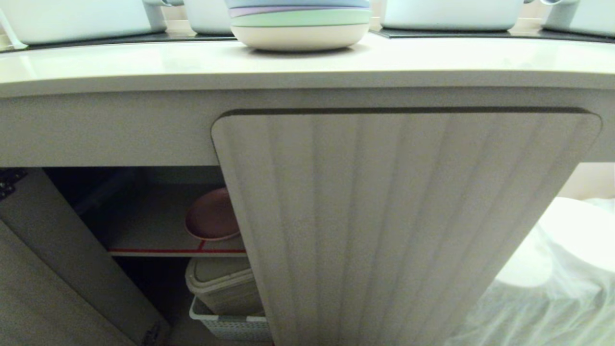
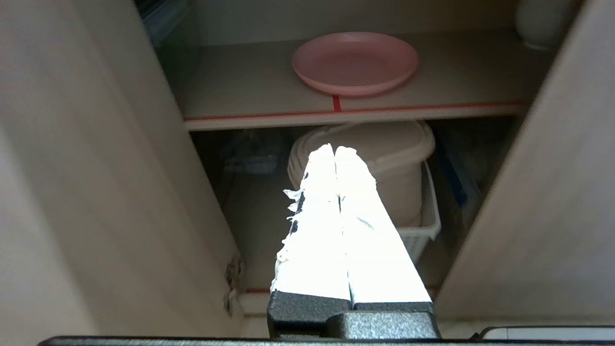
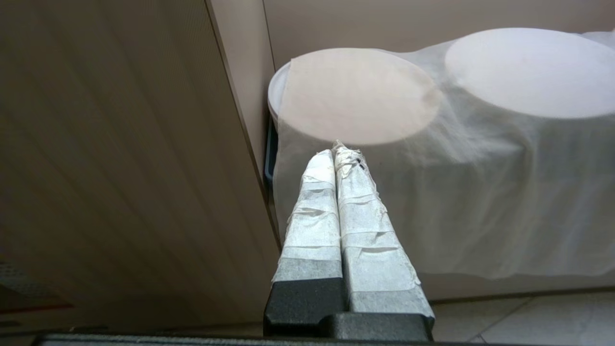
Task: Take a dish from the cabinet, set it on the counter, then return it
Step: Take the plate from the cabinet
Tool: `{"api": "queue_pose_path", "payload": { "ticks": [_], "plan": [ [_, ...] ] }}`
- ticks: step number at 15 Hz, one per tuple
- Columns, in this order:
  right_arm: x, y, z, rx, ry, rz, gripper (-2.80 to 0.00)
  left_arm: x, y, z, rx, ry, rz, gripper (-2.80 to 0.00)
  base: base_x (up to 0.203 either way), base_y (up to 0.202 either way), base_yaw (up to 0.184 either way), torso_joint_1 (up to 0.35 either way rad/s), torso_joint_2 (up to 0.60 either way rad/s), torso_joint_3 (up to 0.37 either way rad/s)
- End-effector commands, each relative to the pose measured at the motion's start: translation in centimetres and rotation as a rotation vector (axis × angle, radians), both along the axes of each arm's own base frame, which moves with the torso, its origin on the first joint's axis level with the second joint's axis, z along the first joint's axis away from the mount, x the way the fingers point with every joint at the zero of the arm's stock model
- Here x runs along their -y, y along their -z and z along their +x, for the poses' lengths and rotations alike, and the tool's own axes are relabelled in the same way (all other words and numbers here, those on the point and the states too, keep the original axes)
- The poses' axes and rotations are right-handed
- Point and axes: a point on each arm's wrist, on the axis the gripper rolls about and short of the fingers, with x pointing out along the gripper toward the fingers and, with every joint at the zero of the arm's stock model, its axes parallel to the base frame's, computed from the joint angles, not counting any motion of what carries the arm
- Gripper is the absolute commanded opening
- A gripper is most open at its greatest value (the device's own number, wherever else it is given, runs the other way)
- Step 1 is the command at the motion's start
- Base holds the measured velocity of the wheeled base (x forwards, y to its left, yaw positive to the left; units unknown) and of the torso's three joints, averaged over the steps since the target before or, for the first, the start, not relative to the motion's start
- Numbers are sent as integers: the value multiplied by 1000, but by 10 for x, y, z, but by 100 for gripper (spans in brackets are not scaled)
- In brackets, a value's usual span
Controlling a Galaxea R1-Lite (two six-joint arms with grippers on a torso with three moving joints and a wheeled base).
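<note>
Pink dish [image 2: 355, 62] sits flat on cabinet [image 1: 403, 216] inner shelf [image 2: 250, 81], front rim at red edge strip. You see left door swung open, right door also open. Below shelf: lidded beige tub [image 2: 384, 163] inside white slotted basket [image 2: 423, 230]. Worktop [image 1: 144, 62] above carries pastel plate stack [image 1: 299, 24]. No readable writing. Your left pincer [image 2: 335, 150] pressed together, empty, facing the opening. Right pincer [image 3: 335, 153] pressed together, empty, near cloth-covered white discs [image 3: 360, 96].

The left gripper [image 2: 335, 150] is seen at lower centre of its wrist view, its taped fingers [image 2: 317, 230] pressed together. The right gripper [image 3: 336, 151] is likewise held closed, nothing being gripped.
</note>
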Motion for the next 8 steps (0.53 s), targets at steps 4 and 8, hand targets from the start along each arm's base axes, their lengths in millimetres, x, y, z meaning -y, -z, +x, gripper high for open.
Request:
{"api": "queue_pose_path", "payload": {
  "ticks": [4, 8],
  "plan": [
    [0, 0, 0, 0, 0, 1, -280, 0, 0, 0, -1, 0, 2, -280, -65, 0, 0, -1, 1, 2],
    [0, 0, 0, 0, 0, 0, -280, 1, 1, 0, -14, 29, 31, -280, 0, 0, 0, 0, 0, 0]
  ]
}}
